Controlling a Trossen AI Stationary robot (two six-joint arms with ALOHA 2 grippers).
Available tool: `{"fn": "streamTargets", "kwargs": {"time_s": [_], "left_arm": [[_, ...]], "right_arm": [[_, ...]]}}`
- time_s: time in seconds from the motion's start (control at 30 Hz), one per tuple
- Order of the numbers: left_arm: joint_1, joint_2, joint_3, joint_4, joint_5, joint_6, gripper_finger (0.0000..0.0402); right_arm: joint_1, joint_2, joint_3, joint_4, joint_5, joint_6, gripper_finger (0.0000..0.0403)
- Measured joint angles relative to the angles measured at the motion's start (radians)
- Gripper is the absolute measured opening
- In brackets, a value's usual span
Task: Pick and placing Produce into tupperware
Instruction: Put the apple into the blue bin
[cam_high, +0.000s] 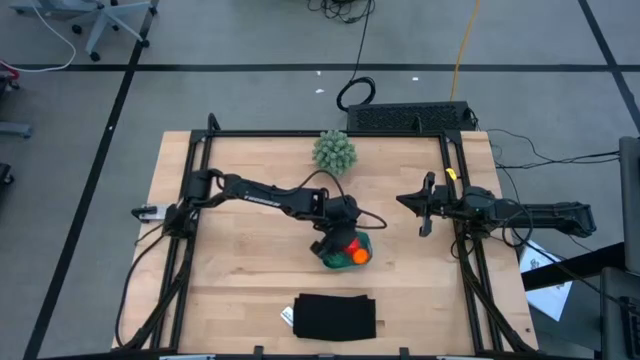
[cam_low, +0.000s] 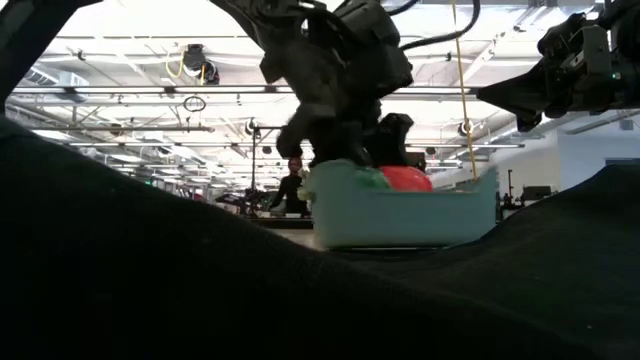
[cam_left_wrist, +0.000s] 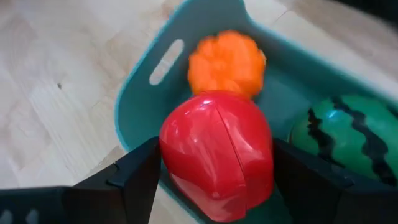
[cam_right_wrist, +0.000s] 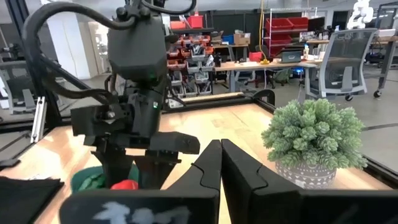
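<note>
My left gripper (cam_high: 347, 243) hangs over the teal tupperware (cam_high: 369, 244), near the middle of the table, and is part open around the red tomato (cam_left_wrist: 217, 155). The orange ball (cam_left_wrist: 227, 62) and the striped green melon (cam_left_wrist: 345, 137) lie on the tupperware's floor (cam_left_wrist: 140, 106). In the low view the tomato (cam_low: 406, 178) shows above the container's rim (cam_low: 400, 215). My right gripper (cam_right_wrist: 221, 152) is shut and waits above the table's right side (cam_high: 412, 202), touching nothing. My left gripper pinches the red tomato between its two fingers, one on each side of its round body (cam_left_wrist: 171, 155). The fingers (cam_left_wrist: 140, 177) come from above, pointing down. The tomato sits over the tupperware's far part, beside the orange ball and the melon; whether it rests on anything cannot be seen.
A spiky pale-green plant in a pot (cam_high: 334, 151) stands near the table's far edge. A flat black rectangle (cam_high: 335, 316) lies at the near edge and fills the low view's foreground. Bare wood lies to the left and right of the tupperware.
</note>
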Motion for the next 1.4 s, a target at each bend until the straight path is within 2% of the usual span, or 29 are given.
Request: {"fn": "streamTargets", "kwargs": {"time_s": [0.53, 0.8, 1.17, 1.4], "left_arm": [[-0.049, 0.026, 0.001, 0.020, -0.192, 0.146, 0.0273], [-0.072, 0.026, 0.000, 0.033, -0.213, 0.213, 0.0275], [-0.105, 0.028, 0.034, -0.004, -0.304, 0.218, 0.0336], [-0.133, 0.028, 0.067, -0.027, -0.334, 0.244, 0.0340]], "right_arm": [[0.000, 0.027, 0.000, 0.010, 0.004, -0.004, 0.0000], [0.000, 0.028, 0.000, 0.011, 0.004, -0.004, 0.0000], [0.000, 0.028, 0.000, 0.015, 0.004, -0.019, 0.0000], [0.000, 0.028, 0.000, 0.023, 0.004, -0.027, 0.0000]]}}
